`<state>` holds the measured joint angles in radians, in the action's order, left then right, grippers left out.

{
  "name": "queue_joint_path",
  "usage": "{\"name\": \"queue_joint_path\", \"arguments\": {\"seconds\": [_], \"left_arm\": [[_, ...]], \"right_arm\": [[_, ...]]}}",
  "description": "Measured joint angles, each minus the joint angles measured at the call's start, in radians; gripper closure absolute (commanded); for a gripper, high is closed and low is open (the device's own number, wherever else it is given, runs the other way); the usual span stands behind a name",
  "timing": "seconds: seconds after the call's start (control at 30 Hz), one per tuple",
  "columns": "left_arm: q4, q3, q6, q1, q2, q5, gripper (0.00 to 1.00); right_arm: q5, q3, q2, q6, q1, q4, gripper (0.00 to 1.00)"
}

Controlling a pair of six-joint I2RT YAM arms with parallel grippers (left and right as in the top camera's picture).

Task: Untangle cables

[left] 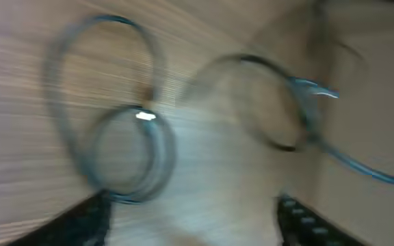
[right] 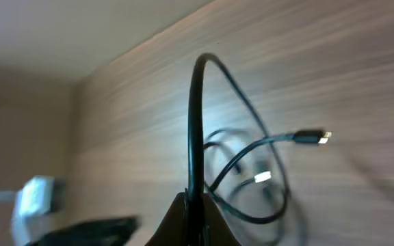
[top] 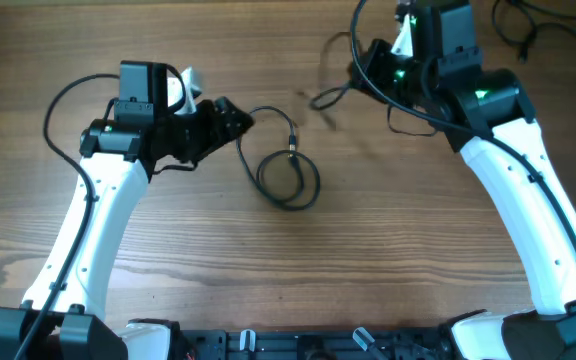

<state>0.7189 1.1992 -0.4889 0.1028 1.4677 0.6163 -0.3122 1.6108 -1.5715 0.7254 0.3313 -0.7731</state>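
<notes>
- Wood table (top: 368,270): coil (top: 288,185) lies loose.
- Up right of coil, right end effector (right: 190,213) pinches a second cable (right: 195,116).
- Beside coil, left end effector (top: 236,118) looks spread, empty.
- Maybe halfway done imo.

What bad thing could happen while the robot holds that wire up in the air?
1. The right gripper pinches the lifted cable high up, and its plug hangs free. It could swing and catch on something, or the cable could slip out.
2. The coiled cable lies beside the open left gripper. A badly aimed pull might tighten its loop into a knot.
</notes>
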Motion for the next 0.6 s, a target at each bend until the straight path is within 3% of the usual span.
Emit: {"name": "queue_joint_path", "arguments": {"seconds": [0.13,0.3,0.37,0.43,0.53,0.6], "left_arm": [[-0.023,0.000,-0.082,0.000,0.000,0.176,0.15],[-0.029,0.000,-0.230,0.000,0.000,0.204,0.14],[-0.032,0.000,-0.304,0.000,0.000,0.203,0.19],[-0.032,0.000,-0.344,0.000,0.000,0.196,0.38],[-0.031,0.000,-0.385,0.000,0.000,0.167,0.80],[-0.031,0.000,-0.397,0.000,0.000,0.130,0.86]], "right_arm": [[-0.211,0.000,0.000,0.031,0.000,0.022,0.96],[-0.340,0.000,0.000,0.061,0.008,0.069,0.96],[-0.366,0.000,0.000,0.064,0.028,0.088,0.96],[-0.382,0.000,0.000,0.064,0.056,0.104,0.96],[-0.395,0.000,0.000,0.072,0.077,0.103,0.96],[-0.399,0.000,0.000,0.076,0.077,0.101,0.96]]}}
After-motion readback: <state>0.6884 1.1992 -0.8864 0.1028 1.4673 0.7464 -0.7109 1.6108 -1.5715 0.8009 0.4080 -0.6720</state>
